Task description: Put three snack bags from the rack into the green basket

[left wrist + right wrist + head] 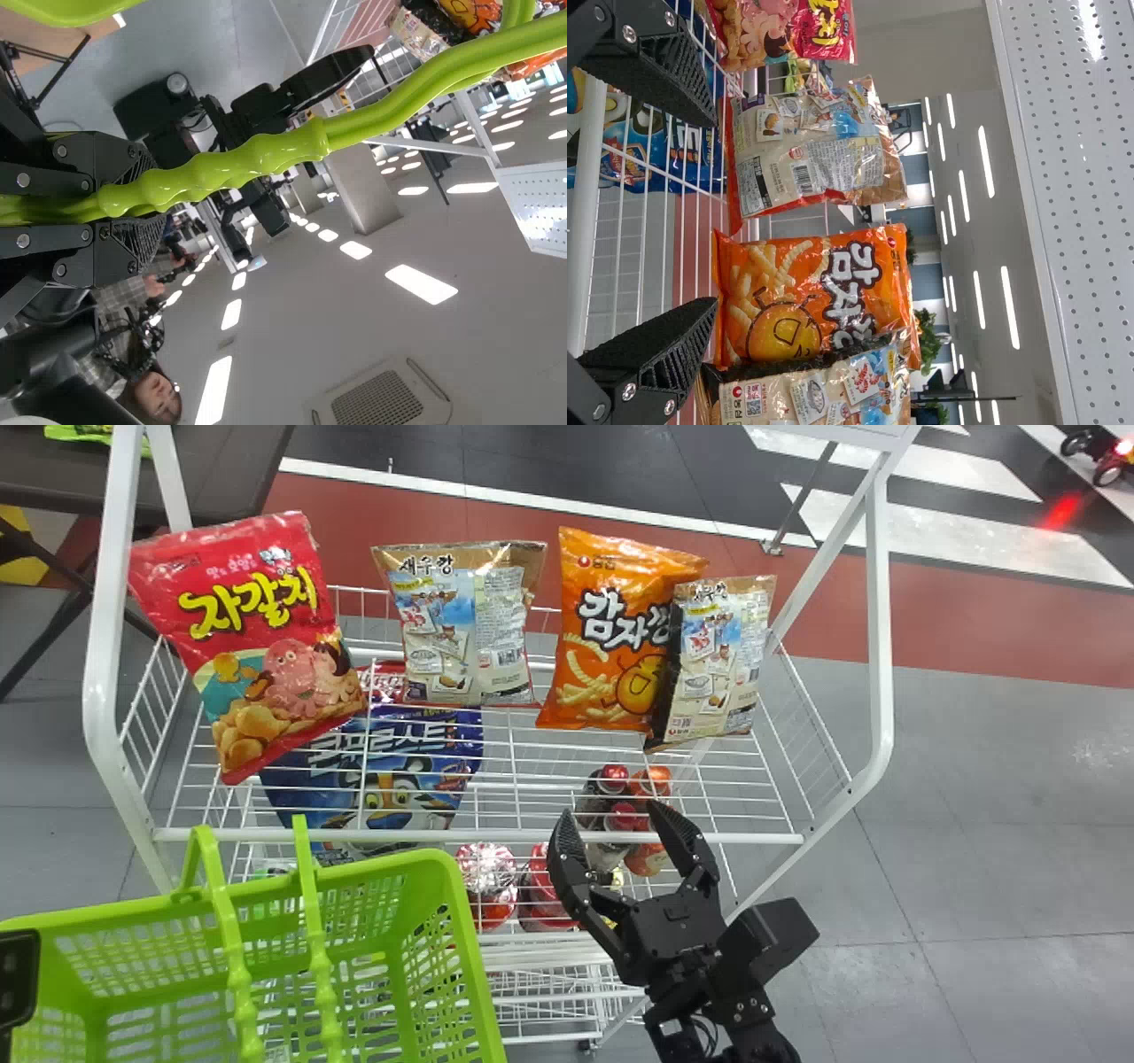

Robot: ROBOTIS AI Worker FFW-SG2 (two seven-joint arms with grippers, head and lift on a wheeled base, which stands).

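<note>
**Four snack bags line the rack's upper shelf, with the right pincer spread in front**

In the head view, I see the rack [443, 836] with a red bag [257, 646] tilting near its left edge. A beige bag [461, 629] stands toward the back edge, and an orange bag [602, 638] stands farther right. A second beige bag [718, 655] partly covers the orange one, toward the right edge. A blue bag [390, 779] lies lower down, seen through the wires. The green basket [390, 868] is just before the rack's front left corner, its handles [235, 974] rising over it. At the front edge, right of the middle, is the right pincer [611, 819], its fingers wide apart.

The left wrist view has the left pincer [146, 202] clamped on the basket's handles.

In the right wrist view, the right pincer's two fingers stand apart, with the orange bag and the first beige one beyond the gap.
</note>
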